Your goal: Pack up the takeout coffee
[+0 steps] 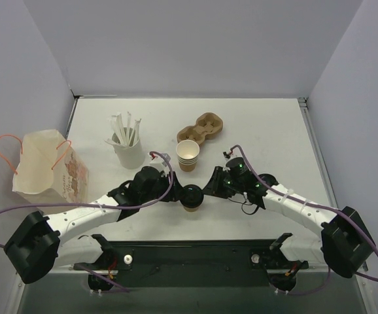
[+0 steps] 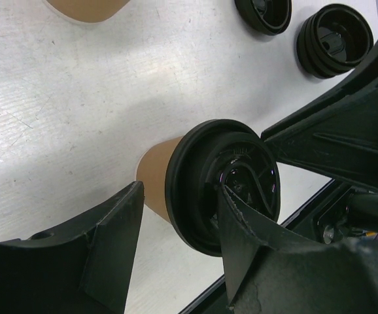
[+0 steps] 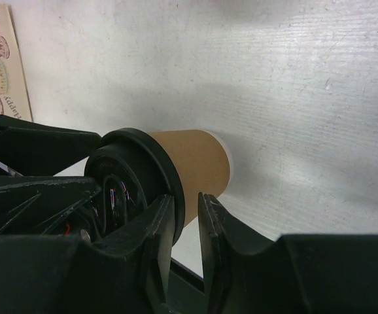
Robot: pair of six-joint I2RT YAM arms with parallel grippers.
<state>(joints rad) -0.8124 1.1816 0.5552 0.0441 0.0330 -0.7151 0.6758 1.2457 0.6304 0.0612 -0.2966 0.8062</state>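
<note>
The takeout coffee cup [image 1: 191, 196], tan kraft with a black lid [image 2: 208, 183] seated on top, stands upright at the near middle of the table. My left gripper [image 1: 181, 194] reaches in from the left. Its jaws [image 2: 179, 190] straddle the cup, one finger against the tan wall [image 2: 156, 170] and the other crossing in front of the lid. My right gripper [image 1: 207, 188] comes from the right. Its jaws [image 3: 188, 196] stand narrowly apart around the lid's rim [image 3: 169, 176], one finger over the lid and one beside the cup wall [image 3: 195, 163], with a slit of table showing between them.
Behind the coffee stand a nested stack of tan cups [image 1: 188, 156], a moulded pulp carrier [image 1: 202, 127] and a white cup of wrapped sticks [image 1: 128, 147]. A paper bag with orange handles [image 1: 45, 171] sits at the far left. Loose black lids [image 2: 336, 39] lie near the right arm.
</note>
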